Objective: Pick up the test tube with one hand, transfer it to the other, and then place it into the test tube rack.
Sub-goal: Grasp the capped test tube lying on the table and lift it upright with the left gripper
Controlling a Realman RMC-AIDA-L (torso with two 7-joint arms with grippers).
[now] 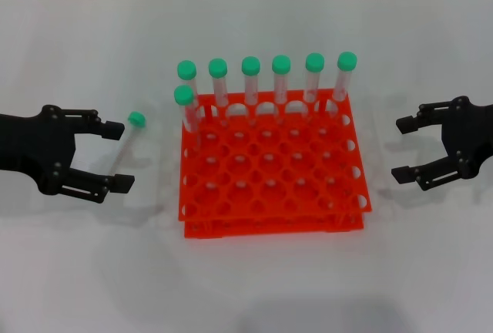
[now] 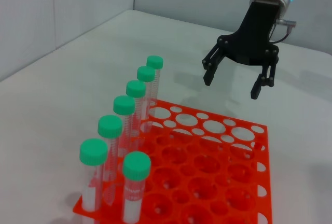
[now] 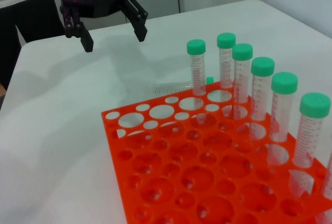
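Test tube (image 1: 128, 146) lay flat on the table (image 1: 77, 271), green cap pointing away from the robot, just left of the test tube rack (image 1: 269, 171). You had the left gripper (image 1: 115, 156) spread wide above it, tube below the fingertips, not clamped. Right gripper (image 1: 407, 148) sat wide too, holding nothing, right of the rack. Seven capped tubes (image 1: 281, 79) stood in the rack's far rows.

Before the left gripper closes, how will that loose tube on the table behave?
The test tube lies flat below the open left gripper fingers; round, so it may roll if nudged. It looks empty, likely light. Its smooth clear wall could slip.
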